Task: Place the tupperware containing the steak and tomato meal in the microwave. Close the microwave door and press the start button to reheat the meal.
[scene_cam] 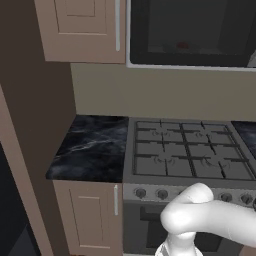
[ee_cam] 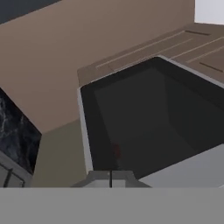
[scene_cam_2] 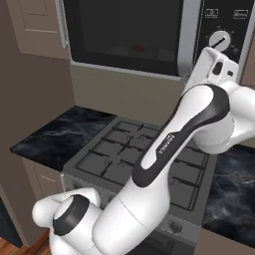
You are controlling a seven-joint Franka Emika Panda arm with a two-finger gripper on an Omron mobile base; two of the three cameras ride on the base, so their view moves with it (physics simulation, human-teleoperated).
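Note:
The microwave (scene_cam_2: 189, 45) hangs above the stove. Its dark glass microwave door (scene_cam: 190, 30) (scene_cam_2: 124, 30) is closed. A dim reddish shape (scene_cam: 183, 45) (scene_cam_2: 139, 49) shows through the glass, and I cannot tell whether it is the steak or the tomato. The tupperware is not distinct behind the glass. My white hand (scene_cam_2: 214, 67) is raised just in front of the control panel (scene_cam_2: 224, 25), below its round dial (scene_cam_2: 219, 39). In the hand view the gripper (ee_cam: 110, 176) is shut with nothing in it, and it looks along the door (ee_cam: 148, 118).
A gas stove (scene_cam: 187, 150) with a row of knobs lies under the microwave. Black marble counter (scene_cam: 95, 145) (scene_cam_2: 231, 184) runs on both sides. Beige cabinets (scene_cam: 82, 27) hang at upper left, with a brown side wall at the far left.

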